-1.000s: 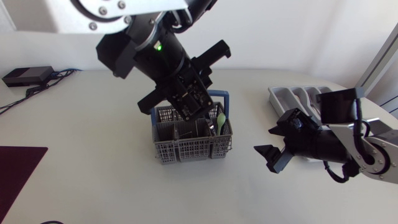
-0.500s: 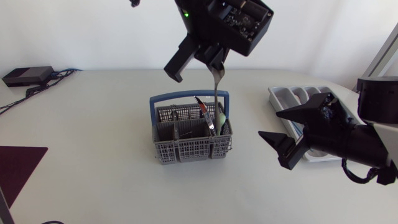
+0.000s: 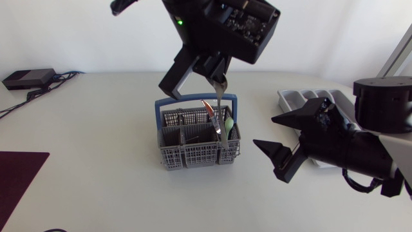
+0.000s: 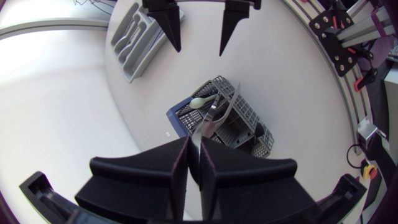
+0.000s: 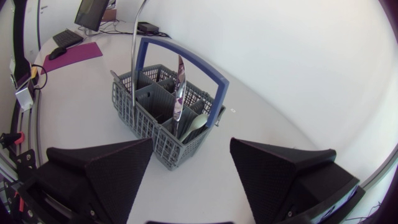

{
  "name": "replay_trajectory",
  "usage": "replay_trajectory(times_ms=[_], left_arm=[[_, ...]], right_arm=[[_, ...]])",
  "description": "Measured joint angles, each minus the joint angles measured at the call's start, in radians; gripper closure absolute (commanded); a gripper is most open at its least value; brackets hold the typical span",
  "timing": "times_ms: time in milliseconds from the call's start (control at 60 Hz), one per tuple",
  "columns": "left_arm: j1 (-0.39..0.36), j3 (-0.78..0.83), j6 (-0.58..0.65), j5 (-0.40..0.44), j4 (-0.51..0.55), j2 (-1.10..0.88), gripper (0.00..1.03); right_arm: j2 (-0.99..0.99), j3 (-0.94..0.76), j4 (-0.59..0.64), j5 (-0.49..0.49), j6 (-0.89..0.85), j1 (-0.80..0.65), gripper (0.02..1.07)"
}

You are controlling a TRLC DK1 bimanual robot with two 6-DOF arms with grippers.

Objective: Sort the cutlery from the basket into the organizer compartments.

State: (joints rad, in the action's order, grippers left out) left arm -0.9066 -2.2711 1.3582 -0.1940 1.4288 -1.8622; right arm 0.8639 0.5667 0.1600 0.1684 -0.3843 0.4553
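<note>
The grey basket [image 3: 193, 149] with a blue handle stands mid-table. High above it my left gripper [image 3: 219, 81] is shut on the bowl end of a silver spoon, which hangs down with its lower end at the basket; the left wrist view shows it pinched between the fingers [image 4: 180, 165]. A knife [image 3: 210, 113] and a pale green spoon [image 3: 228, 122] lean in the basket [image 5: 163, 118]. The grey organizer [image 3: 308, 98] lies at the right. My right gripper [image 3: 265, 132] stands open to the right of the basket, with nothing in it [image 5: 193, 180].
A black box with cables [image 3: 27, 78] sits at the back left. A dark purple mat [image 3: 18, 175] lies at the left front edge. Bare table surrounds the basket.
My left gripper has lifted out of the basket with the silver piece, which now hangs below it. My right arm has drifted a little left, toward the basket.
</note>
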Motion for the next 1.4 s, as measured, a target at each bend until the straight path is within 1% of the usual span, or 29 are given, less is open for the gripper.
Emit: replay_trajectory(times_ms=[117,200,267,450,600,767,967,1033,1167,1333,1400], left_arm=[[0.000,0.087,-0.058,0.002,-0.058,0.072,1.00],[0.000,0.163,-0.108,0.002,-0.122,0.129,1.00],[0.000,0.233,-0.171,0.002,-0.172,0.179,1.00],[0.001,0.468,-0.303,0.002,-0.379,0.284,1.00],[0.008,0.589,-0.425,0.002,-0.514,0.311,1.00],[0.019,0.657,-0.564,0.002,-0.608,0.317,1.00],[0.019,0.715,-0.705,0.002,-0.663,0.317,1.00],[0.019,0.734,-0.733,0.002,-0.695,0.317,1.00],[0.018,0.825,-0.757,-0.003,-0.835,0.332,1.00],[-0.003,0.958,-0.761,-0.089,-1.011,0.362,1.00],[-0.011,0.994,-0.776,-0.109,-1.061,0.366,1.00]], right_arm=[[0.000,0.000,-0.004,-0.046,0.011,0.051,0.18],[-0.003,0.001,-0.006,-0.068,0.019,0.080,0.18],[-0.013,0.002,-0.007,-0.102,0.022,0.111,0.18],[-0.021,0.002,-0.023,-0.169,0.023,0.175,0.18],[-0.021,0.002,-0.067,-0.217,0.022,0.221,0.19],[-0.021,-0.004,-0.143,-0.270,0.016,0.257,0.19],[-0.005,-0.040,-0.247,-0.331,-0.025,0.277,0.19],[0.002,-0.058,-0.272,-0.342,-0.039,0.278,0.19],[0.019,-0.086,-0.293,-0.351,-0.052,0.278,0.19],[0.021,-0.092,-0.304,-0.353,-0.062,0.278,0.19],[0.021,-0.092,-0.303,-0.353,-0.063,0.277,0.19]])
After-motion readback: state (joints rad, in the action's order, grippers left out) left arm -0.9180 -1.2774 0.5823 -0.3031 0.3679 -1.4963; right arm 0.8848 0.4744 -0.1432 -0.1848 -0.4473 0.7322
